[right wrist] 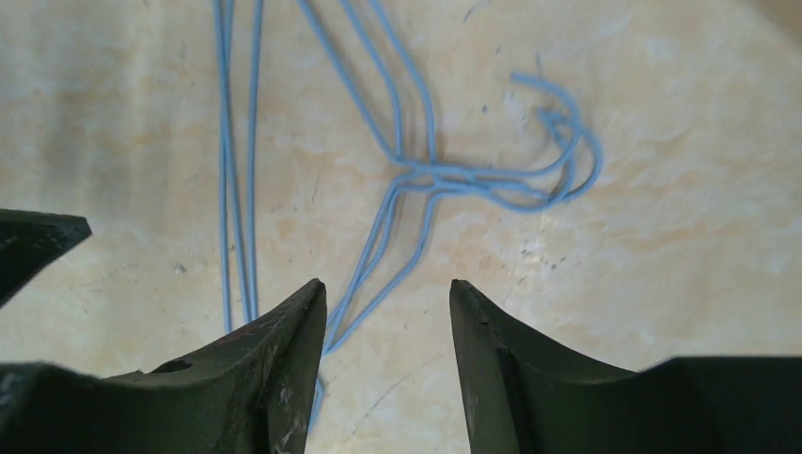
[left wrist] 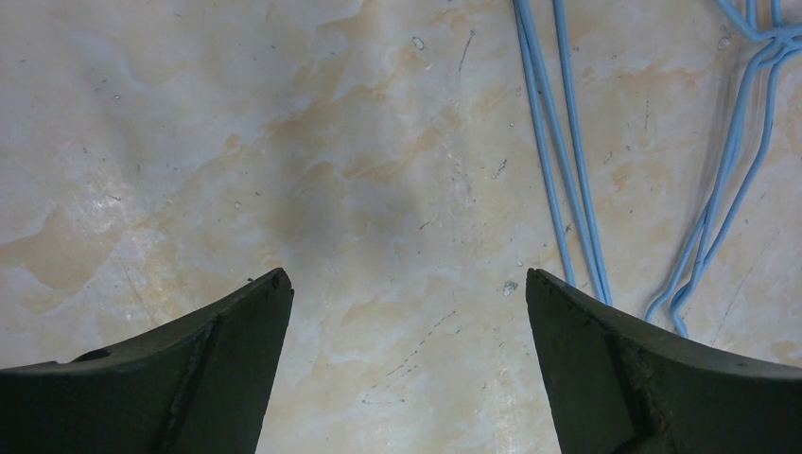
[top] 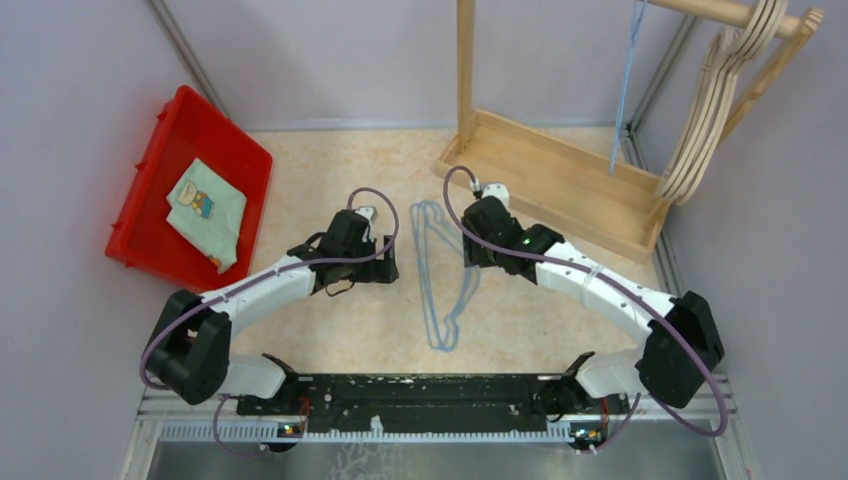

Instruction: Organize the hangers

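Note:
Thin light-blue wire hangers (top: 440, 275) lie stacked flat on the table between my two arms. In the right wrist view their hooks (right wrist: 558, 142) and twisted necks lie just ahead of my open, empty right gripper (right wrist: 388, 288), which hovers over them (top: 472, 258). My left gripper (top: 388, 264) is open and empty (left wrist: 407, 284) over bare table, with the blue wires (left wrist: 563, 161) to its right. Several beige wooden hangers (top: 715, 110) hang on the rack's rod at the back right. One blue wire hanger (top: 626, 90) hangs beside them.
The wooden rack frame (top: 560, 175) stands at the back right, its base on the table. A red bin (top: 160, 170) holding a folded cloth (top: 207, 210) sits at the left. A dark fingertip (right wrist: 38, 241) shows at the right wrist view's left edge.

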You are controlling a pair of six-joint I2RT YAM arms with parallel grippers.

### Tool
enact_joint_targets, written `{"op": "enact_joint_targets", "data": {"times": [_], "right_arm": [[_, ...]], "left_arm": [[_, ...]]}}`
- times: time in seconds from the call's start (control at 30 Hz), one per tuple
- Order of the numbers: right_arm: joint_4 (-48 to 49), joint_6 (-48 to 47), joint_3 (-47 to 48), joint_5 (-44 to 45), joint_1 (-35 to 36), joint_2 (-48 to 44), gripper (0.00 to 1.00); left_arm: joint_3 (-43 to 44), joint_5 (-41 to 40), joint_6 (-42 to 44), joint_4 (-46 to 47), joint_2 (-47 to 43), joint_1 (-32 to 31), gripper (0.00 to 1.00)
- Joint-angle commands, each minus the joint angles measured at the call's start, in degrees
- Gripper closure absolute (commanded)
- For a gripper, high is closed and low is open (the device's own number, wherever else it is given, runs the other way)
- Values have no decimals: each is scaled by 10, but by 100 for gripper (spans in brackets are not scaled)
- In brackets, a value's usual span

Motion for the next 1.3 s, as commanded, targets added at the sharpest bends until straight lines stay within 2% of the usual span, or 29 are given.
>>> {"op": "enact_joint_targets", "data": {"times": [0.0,0.23,0.67,0.9,1.1,1.13,1.23,1.27], "right_arm": [[93,90,-52,-86,2,30,52],[153,118,-65,-97,10,107,55],[132,130,-66,-35,10,168,55],[143,127,-74,-50,10,195,57],[127,120,-59,-41,10,205,73],[120,117,-56,-36,10,205,78],[98,101,-36,-25,10,169,100],[87,97,-27,-23,10,162,100]], "left_arm": [[-1,8,2,-6,3,2,2],[-6,8,8,-19,-1,2,2],[-25,6,-2,-33,-25,2,2],[-28,10,-4,-30,-17,3,2],[-18,8,1,-29,-8,4,2],[-16,7,1,-29,-8,4,2],[-16,8,0,-26,-11,4,2],[-17,9,-1,-24,-13,4,2]]}}
